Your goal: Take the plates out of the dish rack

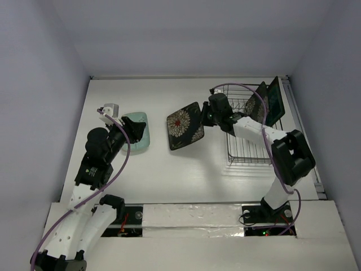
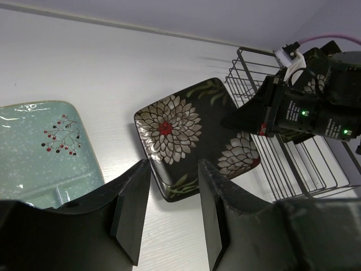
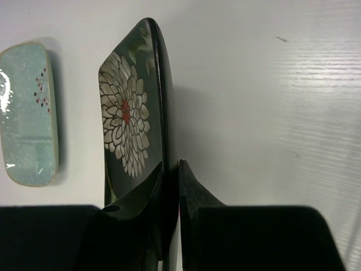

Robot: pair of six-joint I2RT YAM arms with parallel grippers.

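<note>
My right gripper [image 1: 207, 117] [image 3: 171, 169] is shut on the right edge of a black plate with white-and-red flowers [image 1: 185, 125] [image 2: 175, 132] [image 3: 127, 118]. It holds the plate tilted over the table, just left of the dish rack [image 1: 248, 152] [image 2: 304, 169]. Two more plates stand upright at the rack's far right: a black one [image 1: 261, 103] and a teal-centred one [image 1: 275, 99]. The pale mint green plate [image 1: 137, 131] [image 2: 39, 147] [image 3: 28, 113] lies flat on the table at the left. Beside the mint plate my left gripper [image 1: 130, 132] [image 2: 172, 209] is open and holds nothing.
White walls enclose the table on the left, back and right. The rack sits against the right wall. A purple cable [image 1: 256, 96] loops from the right arm over the rack.
</note>
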